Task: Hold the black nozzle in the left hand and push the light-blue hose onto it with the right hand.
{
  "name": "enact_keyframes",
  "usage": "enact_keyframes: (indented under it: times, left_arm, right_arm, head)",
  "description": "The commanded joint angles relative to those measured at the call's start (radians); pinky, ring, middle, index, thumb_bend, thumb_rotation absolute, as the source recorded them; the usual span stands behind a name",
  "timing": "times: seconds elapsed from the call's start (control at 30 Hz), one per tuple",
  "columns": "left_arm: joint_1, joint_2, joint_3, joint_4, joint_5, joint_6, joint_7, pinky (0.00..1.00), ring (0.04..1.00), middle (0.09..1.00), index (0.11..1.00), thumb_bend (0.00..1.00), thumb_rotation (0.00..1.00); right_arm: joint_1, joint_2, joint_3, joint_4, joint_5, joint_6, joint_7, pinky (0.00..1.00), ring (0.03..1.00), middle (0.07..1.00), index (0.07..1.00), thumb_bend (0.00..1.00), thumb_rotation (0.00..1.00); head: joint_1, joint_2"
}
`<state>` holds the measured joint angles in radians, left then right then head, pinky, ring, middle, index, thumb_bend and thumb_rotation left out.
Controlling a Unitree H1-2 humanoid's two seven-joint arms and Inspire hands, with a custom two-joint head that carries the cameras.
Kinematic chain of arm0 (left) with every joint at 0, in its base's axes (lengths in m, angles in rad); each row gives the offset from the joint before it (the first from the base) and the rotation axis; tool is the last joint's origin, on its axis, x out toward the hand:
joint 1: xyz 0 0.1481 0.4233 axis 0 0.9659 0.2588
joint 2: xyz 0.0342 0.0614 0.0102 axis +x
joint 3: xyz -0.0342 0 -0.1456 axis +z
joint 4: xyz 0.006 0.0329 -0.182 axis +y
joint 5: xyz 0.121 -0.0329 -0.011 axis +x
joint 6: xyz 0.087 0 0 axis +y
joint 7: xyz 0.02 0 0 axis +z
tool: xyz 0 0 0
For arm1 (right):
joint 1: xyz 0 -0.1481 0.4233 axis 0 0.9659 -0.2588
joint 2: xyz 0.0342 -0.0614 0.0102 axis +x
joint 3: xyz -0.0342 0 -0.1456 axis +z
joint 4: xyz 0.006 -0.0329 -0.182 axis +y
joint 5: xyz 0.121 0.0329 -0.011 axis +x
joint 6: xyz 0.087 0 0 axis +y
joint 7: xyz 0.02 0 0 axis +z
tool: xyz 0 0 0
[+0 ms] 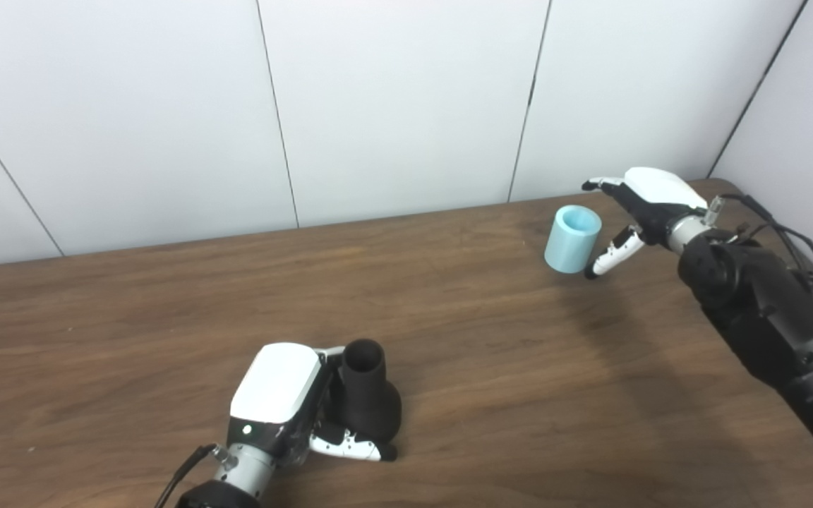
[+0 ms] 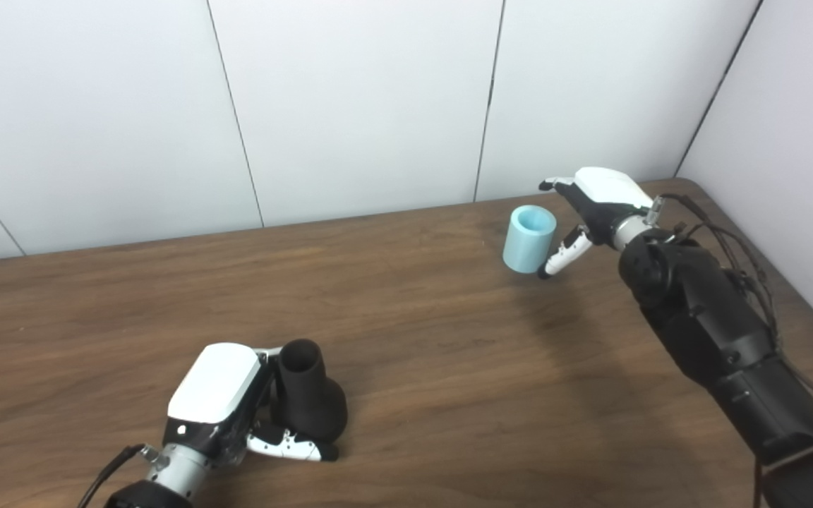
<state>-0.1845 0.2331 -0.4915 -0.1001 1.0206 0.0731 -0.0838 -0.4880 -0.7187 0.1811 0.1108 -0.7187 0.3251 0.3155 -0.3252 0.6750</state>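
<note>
Near the table's [image 1: 166, 296] front edge our left hand [image 1: 276, 395] grips the upright nozzle [image 1: 368, 395]. Toward the far right corner, right hand [image 1: 643, 212] spread beside the hose [image 1: 572, 238], unheld; close squarely around it.

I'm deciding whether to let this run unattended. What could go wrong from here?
1. The right hand is open beside the upright hose, thumb near its base; a closing finger could tip it or roll it away.
2. The left hand wraps the nozzle low on the table; whether the grip is firm cannot be told, so it may slip when lifted.
3. The two parts are far apart, so alignment may be off.
</note>
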Motion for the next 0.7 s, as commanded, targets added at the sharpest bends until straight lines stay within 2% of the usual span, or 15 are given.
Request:
enact_keyframes:
  times: [0.0, 0.2, 0.33, 0.53, 0.67]
  left_arm:
    - [0.028, 0.025, -0.014, 0.041, 0.012, 0.018, -0.07, 0.29, 0.356, 0.475, 0.483, 0.53, 0.0]
    - [0.026, 0.023, -0.015, 0.045, 0.012, 0.017, -0.068, 0.29, 0.354, 0.475, 0.483, 0.53, 0.0]
    - [0.026, 0.022, -0.014, 0.042, 0.006, 0.018, -0.073, 0.29, 0.362, 0.475, 0.484, 0.53, 0.0]
    - [0.026, 0.02, -0.016, 0.041, 0.009, 0.023, -0.081, 0.3, 0.37, 0.475, 0.484, 0.53, 0.0]
    - [0.028, 0.02, -0.016, 0.04, 0.011, 0.021, -0.075, 0.3, 0.364, 0.475, 0.484, 0.53, 0.0]
  right_arm:
    - [-0.041, -0.03, -0.009, -0.046, -0.021, -0.005, -0.009, 0.95, 0.941, 0.902, 0.891, 1.0, 0.29]
    - [-0.058, -0.024, -0.001, -0.084, -0.034, 0.003, 0.026, 0.99, 0.951, 0.901, 0.892, 1.0, 0.27]
    - [-0.069, -0.022, 0.008, -0.077, -0.038, -0.023, 0.024, 0.97, 0.937, 0.883, 0.878, 1.0, 0.27]
    - [-0.074, -0.003, 0.003, -0.061, -0.022, -0.048, 0.017, 0.86, 0.884, 0.841, 0.843, 1.0, 0.24]
    - [-0.075, 0.004, -0.003, -0.035, -0.012, -0.057, 0.006, 0.74, 0.828, 0.816, 0.816, 1.0, 0.18]
  head:
    - [-0.001, 0.001]
    - [-0.002, 0.002]
    - [-0.002, 0.002]
    - [0.001, 0.004]
    - [0.001, 0.006]
